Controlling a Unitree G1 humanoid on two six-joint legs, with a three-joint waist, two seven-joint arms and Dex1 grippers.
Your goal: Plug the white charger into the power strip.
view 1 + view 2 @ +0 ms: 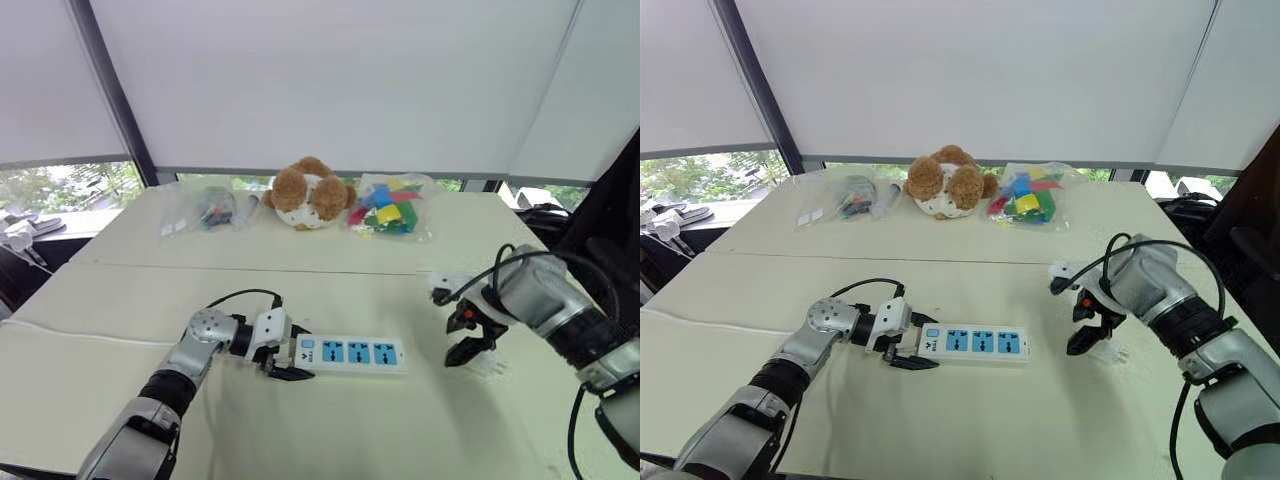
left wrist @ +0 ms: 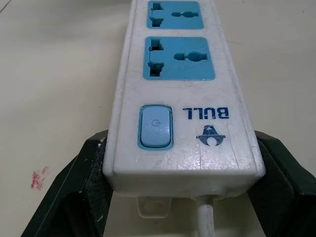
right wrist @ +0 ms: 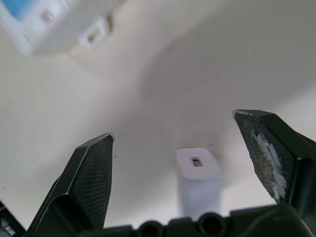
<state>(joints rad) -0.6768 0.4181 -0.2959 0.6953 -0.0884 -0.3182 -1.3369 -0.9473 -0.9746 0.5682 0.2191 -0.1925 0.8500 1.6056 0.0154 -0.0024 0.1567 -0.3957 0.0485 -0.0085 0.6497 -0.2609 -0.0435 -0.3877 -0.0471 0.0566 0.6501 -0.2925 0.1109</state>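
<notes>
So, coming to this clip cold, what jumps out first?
The power strip lies mid-table, its switch end clamped in the left gripper. To the right, the right gripper hangs with jaws wide open just above the charger, which stands on the table between them, not held. Along the far edge sit a brown plush toy and a bag of coloured blocks.
</notes>
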